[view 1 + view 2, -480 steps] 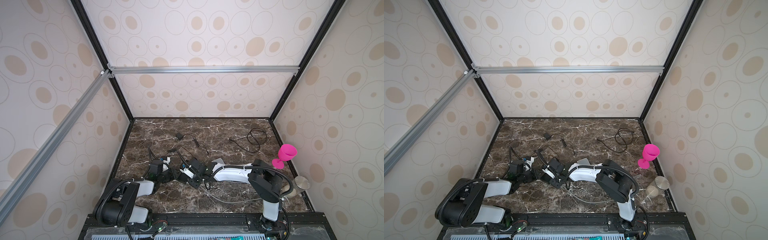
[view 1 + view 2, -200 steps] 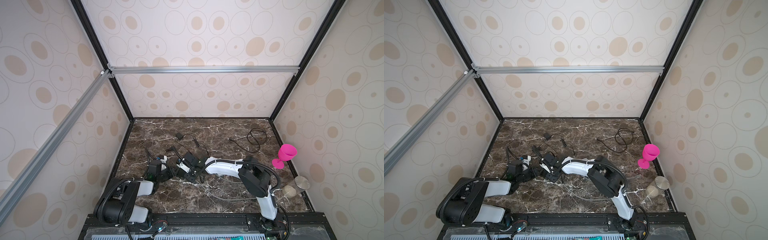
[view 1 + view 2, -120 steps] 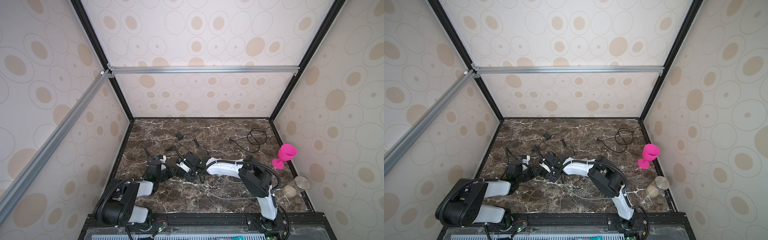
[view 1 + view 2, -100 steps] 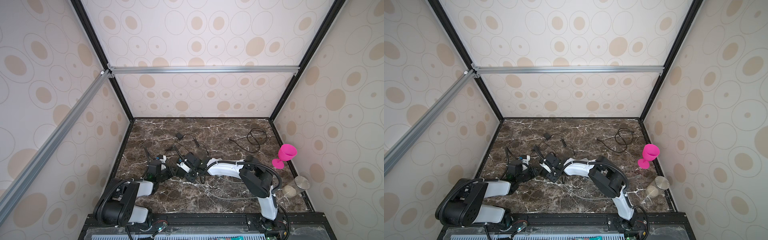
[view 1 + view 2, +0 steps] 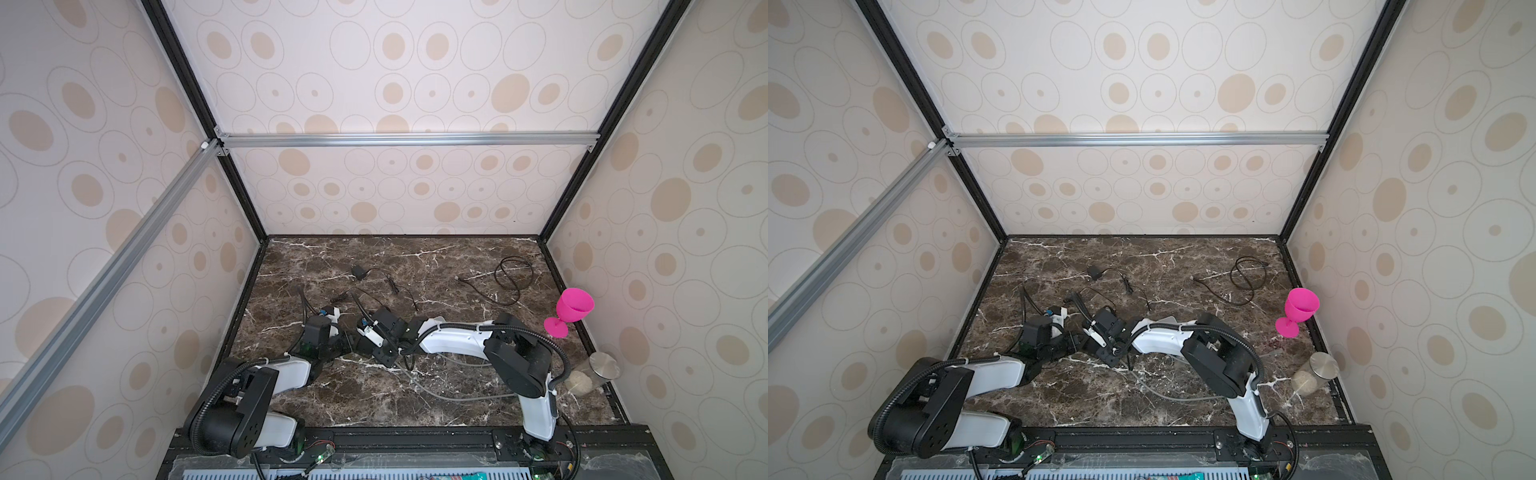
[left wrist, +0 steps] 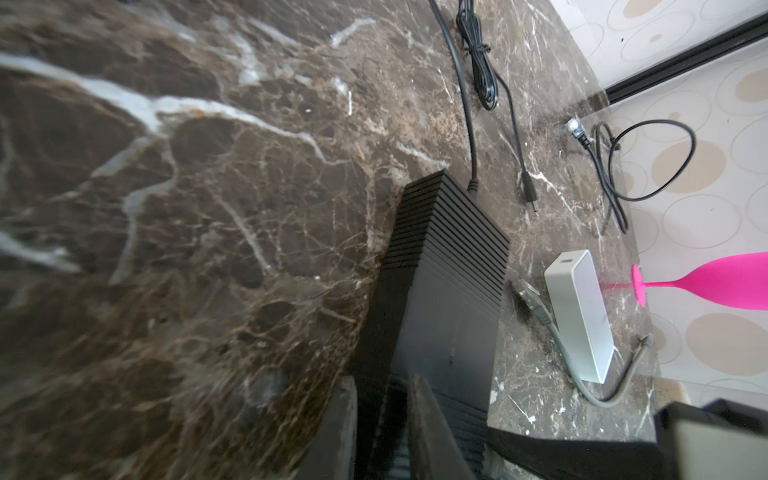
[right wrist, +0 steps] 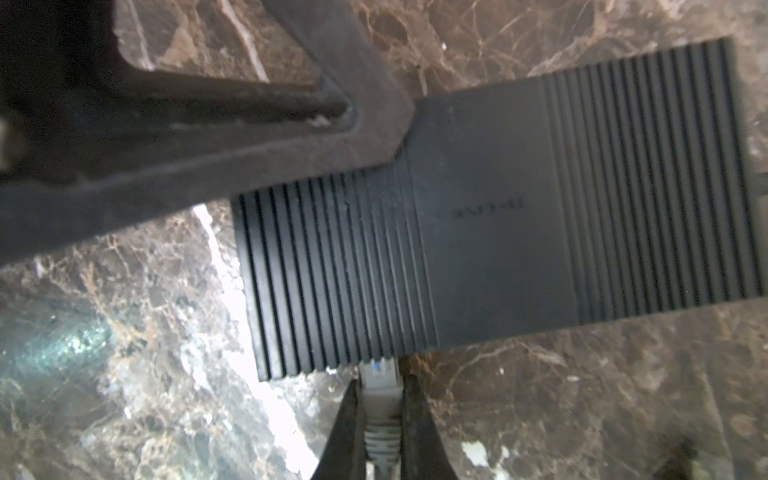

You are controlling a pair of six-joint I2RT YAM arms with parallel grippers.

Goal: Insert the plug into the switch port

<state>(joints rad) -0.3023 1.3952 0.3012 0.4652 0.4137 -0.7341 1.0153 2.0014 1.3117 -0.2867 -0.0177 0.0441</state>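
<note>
My right gripper (image 7: 381, 386) pinched the grey plug (image 7: 381, 419) by its sides. The plug's nose touched the long edge of the black ribbed switch (image 7: 498, 208), where the port must have been. A blue bit of the plug showed just outside that edge, so I judged it not fully home. The plug's long axis ran straight out from between my fingertips, square to the switch's long axis, so the coming push needed only to go dead ahead. My right arm was the nearer one to the port. My left gripper (image 6: 382, 388) straddled one end of the switch, a finger (image 7: 291, 137) lying against the edge opposite the plug. My left gripper held the switch up off the brown marble table (image 7: 561, 395), where both arms met, left of the middle in both top views. Loose black cables (image 5: 513, 276) lay farther back. A pink goblet (image 5: 574, 306) and a jar (image 5: 598, 370) stood by the right side, inside patterned walls (image 5: 415, 83).
</note>
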